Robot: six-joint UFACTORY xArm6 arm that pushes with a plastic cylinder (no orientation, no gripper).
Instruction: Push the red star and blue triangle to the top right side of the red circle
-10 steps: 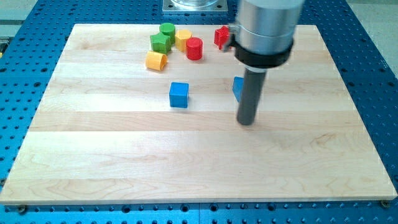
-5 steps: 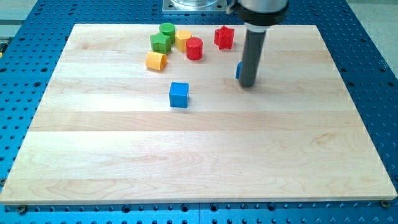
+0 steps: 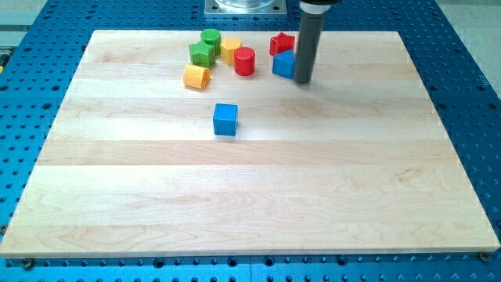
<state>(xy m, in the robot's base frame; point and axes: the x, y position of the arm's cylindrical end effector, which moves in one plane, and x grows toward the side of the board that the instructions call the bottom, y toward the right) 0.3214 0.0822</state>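
Your wooden counter [image 3: 258, 196] holds a block cluster near the view's top. Your arm carries no pincer, only a dark rod. My tip [image 3: 302, 80] presses the blue triangle's [image 3: 282, 64] right side, beside the red star [image 3: 281, 43], both right of the red circle [image 3: 245, 60], likely nudging them into place.

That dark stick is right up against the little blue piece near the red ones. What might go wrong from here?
My tip sits against the right side of the blue triangle, which already seems to touch the red star. Pushing on could jam the two together or spin the star away. A push toward the view's left could also knock the red circle, the landmark itself.
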